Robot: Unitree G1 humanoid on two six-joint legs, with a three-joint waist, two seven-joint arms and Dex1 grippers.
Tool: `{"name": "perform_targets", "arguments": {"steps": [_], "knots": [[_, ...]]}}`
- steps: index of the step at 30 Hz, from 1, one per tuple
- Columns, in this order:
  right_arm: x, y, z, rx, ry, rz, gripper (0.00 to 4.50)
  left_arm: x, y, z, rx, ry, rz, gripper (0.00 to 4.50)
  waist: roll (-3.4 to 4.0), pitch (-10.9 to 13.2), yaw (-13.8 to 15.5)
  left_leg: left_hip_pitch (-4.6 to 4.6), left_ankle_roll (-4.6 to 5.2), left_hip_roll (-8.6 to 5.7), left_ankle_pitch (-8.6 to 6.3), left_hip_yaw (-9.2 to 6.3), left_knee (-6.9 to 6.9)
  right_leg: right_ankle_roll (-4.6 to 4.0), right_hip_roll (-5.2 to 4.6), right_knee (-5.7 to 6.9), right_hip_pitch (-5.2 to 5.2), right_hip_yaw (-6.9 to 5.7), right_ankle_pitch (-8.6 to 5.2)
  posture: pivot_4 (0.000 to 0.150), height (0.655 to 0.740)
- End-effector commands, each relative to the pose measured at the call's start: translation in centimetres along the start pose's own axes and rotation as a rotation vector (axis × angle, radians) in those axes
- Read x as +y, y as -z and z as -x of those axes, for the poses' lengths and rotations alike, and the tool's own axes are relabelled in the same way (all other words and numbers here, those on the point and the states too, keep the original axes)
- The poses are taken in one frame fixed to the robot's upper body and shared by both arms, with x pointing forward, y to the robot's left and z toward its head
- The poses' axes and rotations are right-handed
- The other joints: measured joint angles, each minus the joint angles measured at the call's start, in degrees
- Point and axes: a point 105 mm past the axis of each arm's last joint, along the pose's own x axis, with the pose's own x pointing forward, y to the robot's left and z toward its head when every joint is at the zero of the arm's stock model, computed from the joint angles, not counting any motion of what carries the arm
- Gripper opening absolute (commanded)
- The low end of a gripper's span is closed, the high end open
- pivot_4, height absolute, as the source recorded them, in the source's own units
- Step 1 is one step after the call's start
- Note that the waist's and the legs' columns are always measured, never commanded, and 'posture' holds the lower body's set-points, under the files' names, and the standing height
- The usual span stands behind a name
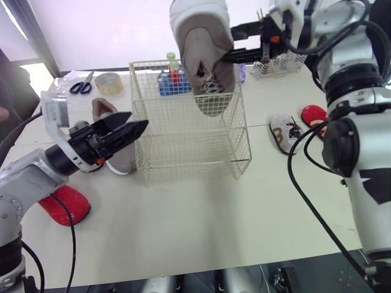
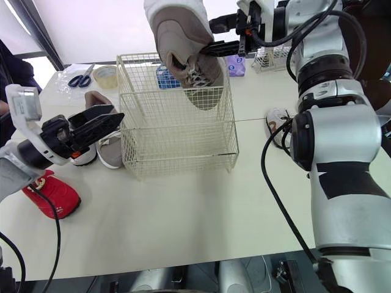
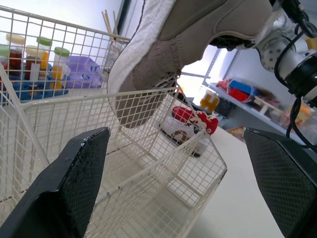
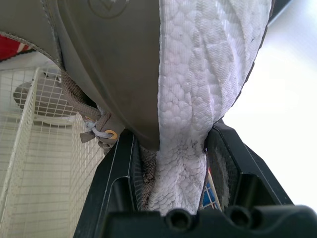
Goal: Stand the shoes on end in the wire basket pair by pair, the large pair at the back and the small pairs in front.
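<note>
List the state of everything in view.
Grey shoe: held toe-down over basket.
Right gripper: shut on it.
Basket: upright, nothing resting inside.
Left gripper: open.
Second grey shoe: on table.
Red shoe: on table.
White shoe: on table.
Small red shoe: on table.

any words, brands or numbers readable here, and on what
No text can be read.
On the shoe: an embossed round mark, cut off at the edge, no letters legible.
On the purple pack: blue print, too blurred to read.
On the jars: labels too small to read.
</note>
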Motion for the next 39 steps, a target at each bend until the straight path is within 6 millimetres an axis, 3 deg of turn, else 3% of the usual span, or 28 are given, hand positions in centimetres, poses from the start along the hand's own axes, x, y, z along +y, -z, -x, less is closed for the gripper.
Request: {"name": "perform_targets", "arguments": {"steps": [1, 5, 7, 8, 11, 12, 21, 28, 32, 34, 36, 39], "knots": [[-0.2, 0.9, 0.6, 0.044, 0.031, -0.012, 1.49, -0.7, -1.2, 0.0, -0.047, 0.019, -0.043, 4.46, 0.00, 0.00, 0.01, 0.00, 0.00, 0.00, 0.00, 0.00, 0.00, 0.00, 0.00, 0.00, 0.00, 0.00, 0.00, 0.150, 0.7400], [-0.1, 1.5, 0.7, 0.063, 0.033, -0.026, 1.49, -0.7, -1.2, -0.1, -0.046, 0.022, -0.044, 4.46, 0.00, 0.00, 0.01, 0.00, 0.00, -0.01, 0.00, -0.01, 0.01, 0.00, 0.00, 0.00, 0.01, 0.00, 0.00, 0.150, 0.7400], [-0.1, 1.6, 0.9, 0.060, 0.037, -0.035, 2.45, -0.6, -1.2, -0.2, -0.045, 0.024, -0.044, 4.50, -0.01, 0.00, 0.00, 0.00, 0.00, -0.01, 0.00, -0.01, 0.01, 0.00, 0.00, 0.00, 0.01, 0.00, 0.00, 0.150, 0.7400], [-0.1, 1.6, 0.9, 0.059, 0.038, -0.036, 2.70, -0.6, -1.2, -0.2, -0.044, 0.025, -0.044, 4.50, -0.01, -0.01, -0.02, 0.00, 0.00, -0.01, 0.00, -0.01, 0.01, 0.00, 0.00, 0.00, 0.01, 0.00, 0.00, 0.150, 0.7400], [-0.2, 1.5, 1.2, 0.066, 0.043, -0.027, 4.25, -0.6, -1.2, -0.2, -0.044, 0.028, -0.043, 4.50, 0.00, 0.00, -0.17, 0.00, 0.00, -0.01, 0.00, 0.00, 0.01, 0.00, 0.00, 0.00, 0.01, 0.00, 0.00, 0.150, 0.7400], [-0.2, 1.5, 1.2, 0.067, 0.042, -0.026, 4.39, -0.6, -1.2, -0.3, -0.044, 0.028, -0.043, 4.50, 0.00, 0.00, -0.25, 0.00, 0.00, -0.01, 0.00, 0.00, 0.00, 0.00, 0.00, 0.00, -0.01, 0.00, 0.00, 0.150, 0.7400], [-1.2, 1.5, 3.6, 0.169, 0.094, 0.074, 4.39, -0.8, -1.2, -0.4, -0.045, 0.034, -0.041, 4.50, 0.00, 0.00, -0.41, 0.00, -0.01, 0.01, 0.01, 0.01, -0.04, 0.00, 0.01, 0.01, -0.04, 0.01, 0.00, 0.150, 0.7400], [-2.5, -0.8, 6.3, 0.114, 0.178, 0.130, 4.39, 0.4, -2.1, 0.6, -0.036, -0.038, -0.113, 4.50, 0.01, 0.00, -0.38, 0.00, -0.01, 0.01, 0.01, 0.01, -0.04, 0.00, 0.01, 0.01, -0.04, 0.01, 0.00, 0.150, 0.7400], [-2.6, -3.6, 7.6, -0.061, 0.171, 0.091, 4.39, 3.4, -4.6, 2.6, -0.014, -0.204, -0.261, 4.50, 0.02, 0.01, -0.52, 0.01, -0.01, 0.01, 0.01, 0.01, -0.07, 0.00, 0.02, 0.01, -0.05, 0.01, 0.00, 0.150, 0.7400], [-1.7, -5.3, 7.3, -0.192, 0.084, 0.049, 4.39, 5.9, -6.2, 3.8, 0.003, -0.337, -0.330, 4.50, 0.05, 0.02, -0.64, 0.02, -0.01, 0.03, 0.01, 0.01, -0.09, -0.01, 0.04, 0.01, -0.05, 0.02, 0.00, 0.150, 0.7400], [-0.4, -6.6, 6.6, -0.289, 0.000, 0.026, 4.39, 8.5, -7.4, 4.9, 0.027, -0.464, -0.368, 4.50, 0.08, 0.02, -0.54, 0.04, -0.02, 0.04, 0.01, 0.00, -0.10, -0.01, 0.04, 0.04, -0.05, 0.01, 0.00, 0.150, 0.7400], [3.1, -8.1, 4.7, -0.405, -0.152, 0.002, 4.39, 12.5, -8.5, 6.0, 0.072, -0.623, -0.366, 4.50, -0.01, -0.06, -0.21, 0.07, -0.01, 0.06, 0.00, -0.07, -0.08, 0.00, 0.06, 0.06, 0.02, -0.05, 0.00, 0.150, 0.7400]]}}
